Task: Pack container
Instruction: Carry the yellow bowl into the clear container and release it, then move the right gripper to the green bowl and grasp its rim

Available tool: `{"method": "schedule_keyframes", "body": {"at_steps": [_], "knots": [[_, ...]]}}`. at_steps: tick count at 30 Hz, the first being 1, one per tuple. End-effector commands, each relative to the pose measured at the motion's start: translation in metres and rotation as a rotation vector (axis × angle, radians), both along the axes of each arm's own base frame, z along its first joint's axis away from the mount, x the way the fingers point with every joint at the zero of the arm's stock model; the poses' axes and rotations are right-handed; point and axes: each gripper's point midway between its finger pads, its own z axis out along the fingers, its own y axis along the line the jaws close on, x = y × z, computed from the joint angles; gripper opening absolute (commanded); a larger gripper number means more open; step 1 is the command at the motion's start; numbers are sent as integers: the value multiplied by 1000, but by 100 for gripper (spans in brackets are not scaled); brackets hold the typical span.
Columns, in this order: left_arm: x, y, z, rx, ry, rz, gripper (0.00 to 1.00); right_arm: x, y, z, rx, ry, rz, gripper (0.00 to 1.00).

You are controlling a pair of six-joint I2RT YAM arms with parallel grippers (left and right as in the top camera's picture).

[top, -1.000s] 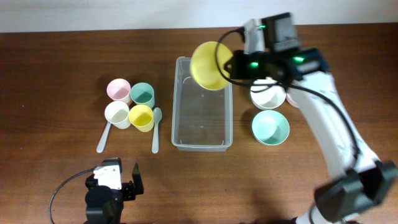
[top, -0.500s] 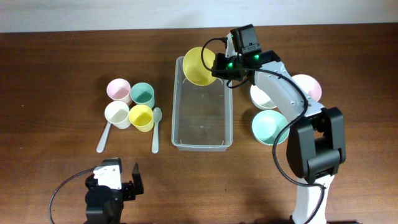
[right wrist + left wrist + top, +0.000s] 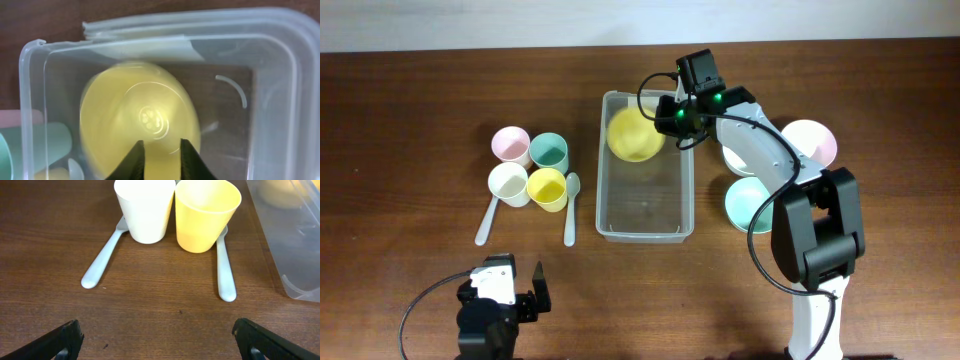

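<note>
The clear plastic container (image 3: 645, 205) lies in the middle of the table; it also shows in the right wrist view (image 3: 280, 75) and at the right edge of the left wrist view (image 3: 295, 245). A yellow bowl (image 3: 635, 136) lies inside its far end and looks blurred in the right wrist view (image 3: 140, 125). My right gripper (image 3: 672, 117) hovers over that end, its fingers (image 3: 160, 160) slightly apart above the bowl. My left gripper (image 3: 512, 285) is open and empty near the front edge, its fingers (image 3: 160, 340) spread wide over bare table.
Pink (image 3: 510, 143), teal (image 3: 549, 152), white (image 3: 507, 184) and yellow (image 3: 547, 188) cups stand left of the container with two pale spoons (image 3: 487, 220) (image 3: 571, 208). White (image 3: 745, 155), pink (image 3: 808, 140) and teal (image 3: 752, 205) bowls sit to its right.
My right gripper came down and left over the container's far end. The yellow bowl it carried has gone from tilted in the air to lying inside the container.
</note>
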Motion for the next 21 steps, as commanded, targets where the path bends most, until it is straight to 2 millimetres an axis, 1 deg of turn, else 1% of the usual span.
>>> {"method": "schedule_keyframes", "body": {"at_steps": [1,2,4,5,7,8,9,10,11,12,13,14,16,17,18,19,20,21], "knots": [[0,2,-1,8,-2,8,100,6,4,7,3,-47,42,24],[0,2,-1,8,-2,8,100,9,6,20,22,-80,78,25],[0,2,-1,8,-2,8,100,12,3,41,57,-102,86,25],[0,2,-1,8,-2,8,100,13,-3,62,86,-118,85,24],[0,2,-1,8,-2,8,100,13,-14,89,112,-134,74,25],[0,2,-1,8,-2,8,100,10,-30,110,113,-141,48,25],[0,2,-1,8,-2,8,100,7,-42,124,108,-147,34,25],[0,2,-1,8,-2,8,100,-2,-67,149,84,-169,22,25],[0,2,-1,8,-2,8,100,-9,-86,163,64,-179,10,29],[0,2,-1,8,-2,8,99,-18,-106,174,43,-183,-9,34],[0,2,-1,8,-2,8,99,-28,-128,183,19,-178,-36,37],[0,2,-1,8,-2,8,100,-44,-165,191,-33,-158,-97,44],[0,2,-1,8,-2,8,100,-67,-207,191,-86,-105,-161,50],[0,2,-1,8,-2,8,100,-82,-227,185,-109,-52,-169,53],[0,2,-1,8,-2,8,99,-89,-233,180,-117,-24,-167,54],[0,2,-1,8,-2,8,100,-101,-241,168,-125,39,-164,55],[0,2,-1,8,-2,8,100,-106,-243,161,-127,70,-162,57],[0,2,-1,8,-2,8,100,-116,-243,147,-127,128,-142,62]]}}
